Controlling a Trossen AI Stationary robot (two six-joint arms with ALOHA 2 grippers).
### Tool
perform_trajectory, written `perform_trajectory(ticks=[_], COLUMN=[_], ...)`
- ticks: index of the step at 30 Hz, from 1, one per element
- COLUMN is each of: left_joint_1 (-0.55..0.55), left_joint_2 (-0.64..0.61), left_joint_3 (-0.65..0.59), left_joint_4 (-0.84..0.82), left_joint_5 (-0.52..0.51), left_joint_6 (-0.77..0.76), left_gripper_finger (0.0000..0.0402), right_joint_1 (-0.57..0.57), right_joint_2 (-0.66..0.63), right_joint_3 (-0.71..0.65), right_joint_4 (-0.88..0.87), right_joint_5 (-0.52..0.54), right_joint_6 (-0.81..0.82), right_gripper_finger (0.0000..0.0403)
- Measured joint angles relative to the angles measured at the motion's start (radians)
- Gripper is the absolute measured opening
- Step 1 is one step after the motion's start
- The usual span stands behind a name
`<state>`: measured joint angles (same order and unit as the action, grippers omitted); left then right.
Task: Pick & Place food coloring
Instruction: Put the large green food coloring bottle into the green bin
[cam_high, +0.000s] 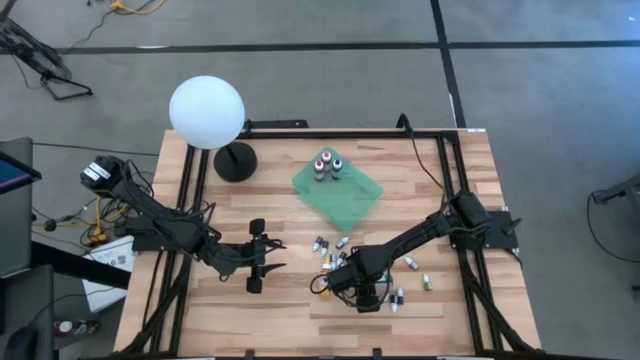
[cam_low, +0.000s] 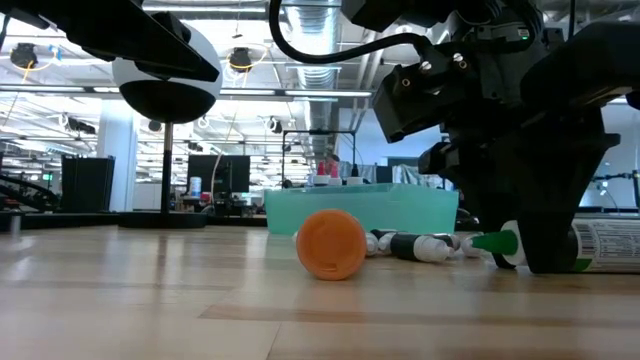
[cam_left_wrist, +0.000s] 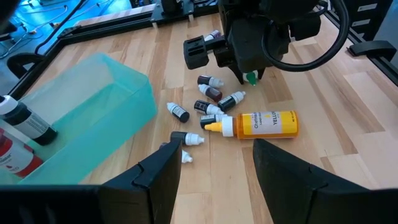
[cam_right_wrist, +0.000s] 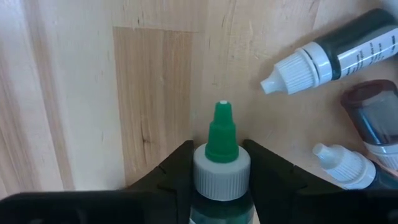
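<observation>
Step in hand: pick phase, grasp on one bottle closing or just made.

Landmark: flat translucent green plastic tray (cam_high: 338, 192), on the wooden table (cam_high: 200, 310), a few upright bottles (cam_high: 327, 166) standing at its far corner.

Right gripper (cam_right_wrist: 221, 177): low over the boards on the near side of the tray, amid the scatter. Fingers pinching a small dark-green bottle with ribbed white collar and green nozzle tip (cam_right_wrist: 220, 155), one dark finger against each side of the collar. Bottle lying flat on the boards, not yet lifted.

Left gripper (cam_high: 258, 257): near-left of the tray, well apart from the scatter, fingers spread, nothing between them. Waiting.

Remaining food coloring: loose cluster of tiny dark bottles with white caps (cam_left_wrist: 211, 99) on the boards near the tray's near edge; larger yellow bottle with white collar and printed label (cam_left_wrist: 258, 124) lying on its side among them.

Next move, as judged: confirm firm pinch below the collar, lift straight up clear of neighbouring white-capped bottle (cam_right_wrist: 323, 59) just beside, carry over to the tray, lower inside its wall, release.

Risk, as judged: smooth round body slipping or rolling out of a shallow pinch.
</observation>
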<state>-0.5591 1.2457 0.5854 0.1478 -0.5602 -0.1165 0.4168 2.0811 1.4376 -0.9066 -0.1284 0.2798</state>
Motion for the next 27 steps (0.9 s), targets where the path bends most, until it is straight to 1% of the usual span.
perform_trajectory(ticks=[6,13,20,27], left_joint_1=[0.000,0.000,0.000,0.000], left_joint_2=[0.000,0.000,0.000,0.000], left_joint_3=[0.000,0.000,0.000,0.000], left_joint_4=[0.000,0.000,0.000,0.000], left_joint_5=[0.000,0.000,-0.001,-0.001], left_joint_6=[0.000,0.000,0.000,0.000], left_gripper_finger=[0.0194,0.0194,0.0194,0.0194], right_joint_1=[0.000,0.000,0.000,-0.006], right_joint_2=[0.000,0.000,0.000,0.004], right_joint_3=[0.000,0.000,0.000,0.044], right_joint_4=[0.001,0.001,0.001,-0.027], right_joint_5=[0.000,0.000,0.000,-0.001], right_joint_6=[0.000,0.000,0.000,0.000], right_gripper_finger=[0.0133,0.0119,0.0127,0.0117])
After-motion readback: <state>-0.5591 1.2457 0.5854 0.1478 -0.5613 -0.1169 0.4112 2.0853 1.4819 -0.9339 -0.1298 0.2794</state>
